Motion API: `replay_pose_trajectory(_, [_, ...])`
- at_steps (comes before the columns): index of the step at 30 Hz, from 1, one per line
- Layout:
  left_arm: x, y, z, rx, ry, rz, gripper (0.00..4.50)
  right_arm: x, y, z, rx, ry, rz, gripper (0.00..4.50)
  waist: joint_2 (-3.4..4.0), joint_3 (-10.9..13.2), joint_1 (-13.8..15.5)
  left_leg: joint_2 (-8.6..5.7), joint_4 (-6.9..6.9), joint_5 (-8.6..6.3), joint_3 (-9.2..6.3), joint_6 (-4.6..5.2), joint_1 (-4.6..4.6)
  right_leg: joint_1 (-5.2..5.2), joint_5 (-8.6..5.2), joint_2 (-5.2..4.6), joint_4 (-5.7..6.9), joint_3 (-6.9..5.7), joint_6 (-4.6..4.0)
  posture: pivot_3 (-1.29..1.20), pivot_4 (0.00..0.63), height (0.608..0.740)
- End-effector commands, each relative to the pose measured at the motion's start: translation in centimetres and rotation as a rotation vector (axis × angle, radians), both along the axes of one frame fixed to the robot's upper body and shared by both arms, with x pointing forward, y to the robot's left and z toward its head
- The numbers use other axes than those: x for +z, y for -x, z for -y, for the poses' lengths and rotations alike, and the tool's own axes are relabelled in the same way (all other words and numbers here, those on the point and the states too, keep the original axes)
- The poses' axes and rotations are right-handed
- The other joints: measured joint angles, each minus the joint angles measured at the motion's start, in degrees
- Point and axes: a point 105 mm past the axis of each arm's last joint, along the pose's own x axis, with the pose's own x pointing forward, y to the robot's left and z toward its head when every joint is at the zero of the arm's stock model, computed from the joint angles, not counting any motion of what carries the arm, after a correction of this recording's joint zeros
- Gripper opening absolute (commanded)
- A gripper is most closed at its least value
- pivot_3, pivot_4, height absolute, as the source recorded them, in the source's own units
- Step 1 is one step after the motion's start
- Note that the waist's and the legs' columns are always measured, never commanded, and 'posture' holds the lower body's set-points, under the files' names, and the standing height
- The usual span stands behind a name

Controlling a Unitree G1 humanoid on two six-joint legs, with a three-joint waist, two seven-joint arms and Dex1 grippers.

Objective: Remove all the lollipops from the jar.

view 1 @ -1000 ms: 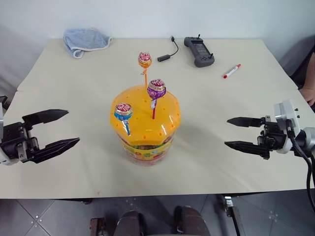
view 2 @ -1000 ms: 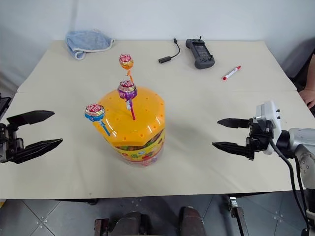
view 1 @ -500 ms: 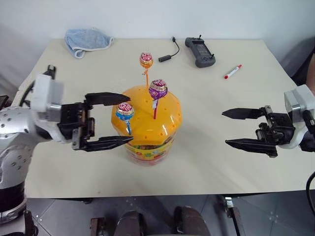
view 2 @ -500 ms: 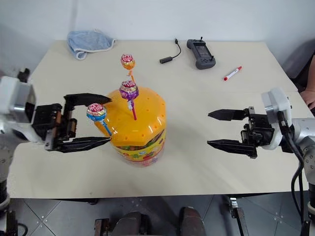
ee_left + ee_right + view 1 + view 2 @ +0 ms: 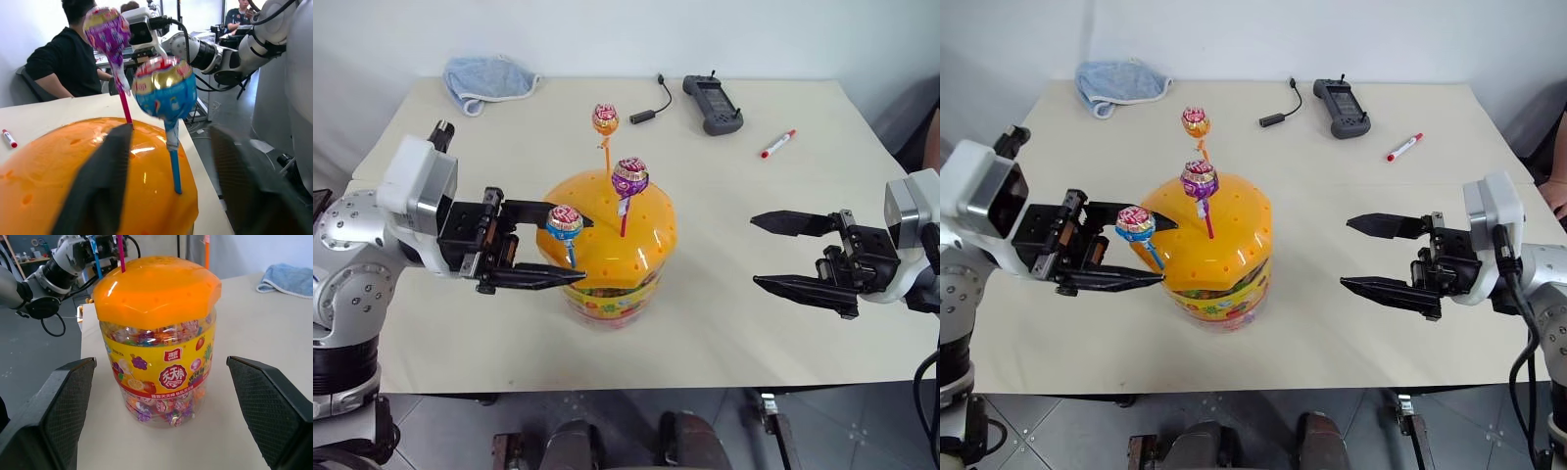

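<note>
Blue lollipop [image 5: 564,221] stands between the left claw [image 5: 570,251] fingers.

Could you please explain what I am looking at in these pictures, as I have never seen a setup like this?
This is a humanoid robot with two arms, each ending in a two-fingered black gripper. Two pictures come from cameras in its head, looking down at a table; the other two come from cameras on its wrists, looking along the fingers.

In the middle stands the jar, a clear candy tub with an orange lid. Three lollipops stick up from the lid: the blue lollipop, the purple lollipop and the orange lollipop.

The left gripper brackets the blue lollipop without gripping it. The right gripper is open and empty.

Farther back lie a blue cloth, a controller and a marker.
</note>
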Motion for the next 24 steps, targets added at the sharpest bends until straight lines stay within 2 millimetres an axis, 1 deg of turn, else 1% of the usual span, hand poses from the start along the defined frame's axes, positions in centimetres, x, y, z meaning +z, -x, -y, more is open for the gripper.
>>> replay_pose_trajectory(1, [1.1, 0.6, -0.3, -0.015, 0.003, 0.04, 1.35, 0.9, 0.4, 0.4, -0.011, -0.011, 0.066, 4.5, 0.0, 0.0, 0.0, 0.0, 0.0, 0.0, -0.01, 0.0, 0.0, 0.0, 0.0, 0.0, 0.0, 0.0, 0.0, 0.0, 0.15, 0.74])
replay_pose_trajectory(5, [1.8, 0.4, -0.4, -0.006, 0.015, 0.061, 0.05, 1.0, 0.2, 0.5, -0.016, -0.01, 0.077, 4.5, 0.0, 0.0, 0.0, 0.0, 0.0, 0.0, -0.02, 0.0, -0.01, 0.01, 0.0, 0.0, -0.02, -0.03, 0.0, 0.0, 0.15, 0.74])
replay_pose_trajectory(7, [2.5, 0.3, -0.5, 0.004, 0.04, 0.078, 0.02, 1.0, 0.1, 0.6, -0.02, -0.011, 0.085, 4.5, -0.01, 0.0, 0.1, 0.0, 0.01, 0.0, -0.04, 0.0, -0.01, 0.04, 0.0, 0.0, -0.03, -0.05, 0.0, 0.0, 0.15, 0.74])
replay_pose_trajectory(11, [4.7, 0.3, -0.4, 0.022, 0.122, 0.119, 0.02, 1.1, -0.4, 0.9, -0.03, -0.005, 0.097, 4.5, -0.02, 0.0, 0.3, 0.0, 0.04, 0.0, -0.11, 0.0, -0.02, 0.1, 0.01, -0.01, -0.06, -0.09, 0.02, 0.0, 0.15, 0.74])
replay_pose_trajectory(15, [6.4, 0.1, -0.6, 0.079, 0.178, 0.149, 0.02, 1.2, -0.6, 1.1, -0.033, -0.004, 0.104, 4.5, -0.02, 0.0, 0.3, 0.0, 0.05, 0.0, -0.12, 0.0, 0.0, 0.12, 0.01, -0.01, -0.06, -0.09, 0.02, 0.0, 0.15, 0.74])
replay_pose_trajectory(18, [7.9, -0.5, -1.2, 0.186, 0.205, 0.163, 0.02, 1.3, -0.7, 1.2, -0.03, -0.001, 0.107, 4.5, -0.02, 0.0, 0.3, 0.0, 0.05, 0.0, -0.14, 0.01, -0.01, 0.12, 0.01, -0.01, -0.07, -0.1, 0.02, 0.0, 0.15, 0.74])
replay_pose_trajectory(20, [8.3, -1.0, -1.7, 0.258, 0.199, 0.167, 0.02, 1.3, -0.8, 1.3, -0.027, 0.003, 0.108, 4.5, -0.02, 0.0, 0.1, 0.0, 0.04, 0.0, -0.14, 0.01, 0.0, 0.12, 0.01, -0.01, -0.06, -0.1, 0.02, 0.0, 0.15, 0.74])
replay_pose_trajectory(22, [8.4, -1.5, -2.4, 0.34, 0.172, 0.166, 0.02, 1.4, -0.8, 1.3, -0.022, 0.006, 0.109, 4.5, -0.02, 0.0, 0.0, 0.0, 0.02, 0.0, -0.15, 0.01, 0.01, 0.12, 0.01, -0.01, -0.06, -0.11, 0.02, 0.0, 0.15, 0.74])
replay_pose_trajectory(24, [8.0, -2.7, -3.7, 0.49, 0.13, 0.109, 0.02, 1.5, -0.8, 1.3, -0.011, 0.007, 0.109, 4.5, -0.02, 0.0, -0.2, 0.0, 0.01, 0.0, -0.15, 0.01, 0.0, 0.11, 0.01, 0.0, -0.06, -0.12, 0.02, 0.0, 0.15, 0.74])
